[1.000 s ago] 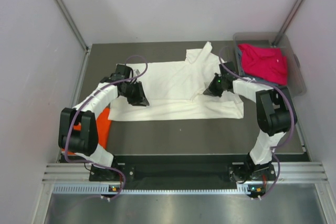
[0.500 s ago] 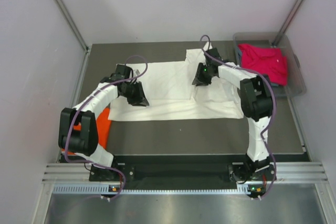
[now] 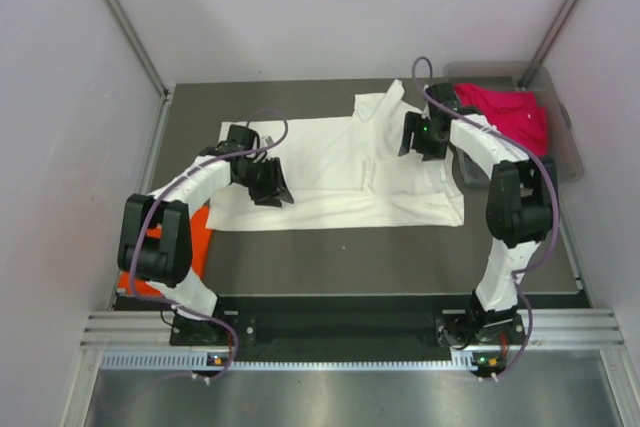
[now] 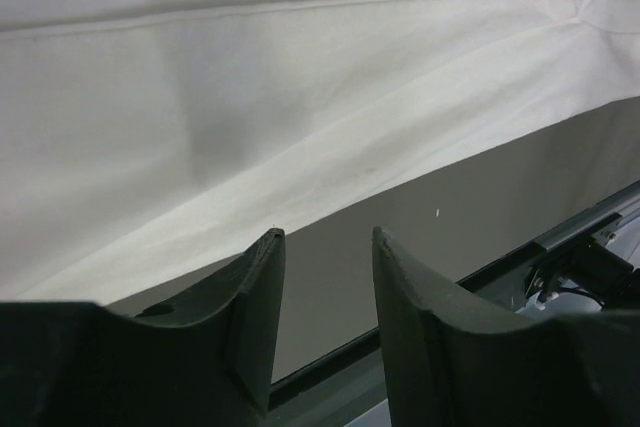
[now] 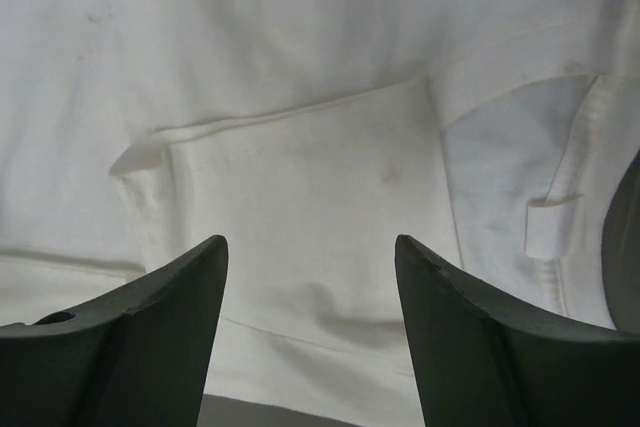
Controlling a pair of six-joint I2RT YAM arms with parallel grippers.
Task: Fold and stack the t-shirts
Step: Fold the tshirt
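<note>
A large cream-white t-shirt [image 3: 330, 162] lies spread on the dark table [image 3: 350, 257], with a sleeve folded in over its body [image 5: 300, 177]. My left gripper [image 3: 272, 187] hovers over the shirt's left part, jaws open with nothing between them [image 4: 325, 237]. At the shirt's right side my right gripper [image 3: 415, 137] hovers open and empty [image 5: 312, 242] over the folded sleeve. An orange t-shirt [image 3: 200, 232] lies at the left, partly under the left arm. A magenta-pink t-shirt [image 3: 505, 117] rests in the bin.
A clear plastic bin [image 3: 565, 162] stands at the back right corner. The table's front edge [image 4: 560, 237] runs well in front of the left gripper. Grey walls close in the left, right and back sides.
The right gripper carried the sleeve leftward over the shirt, opened, let it go and drew back to the right. The left gripper opened and shifted slightly right.
</note>
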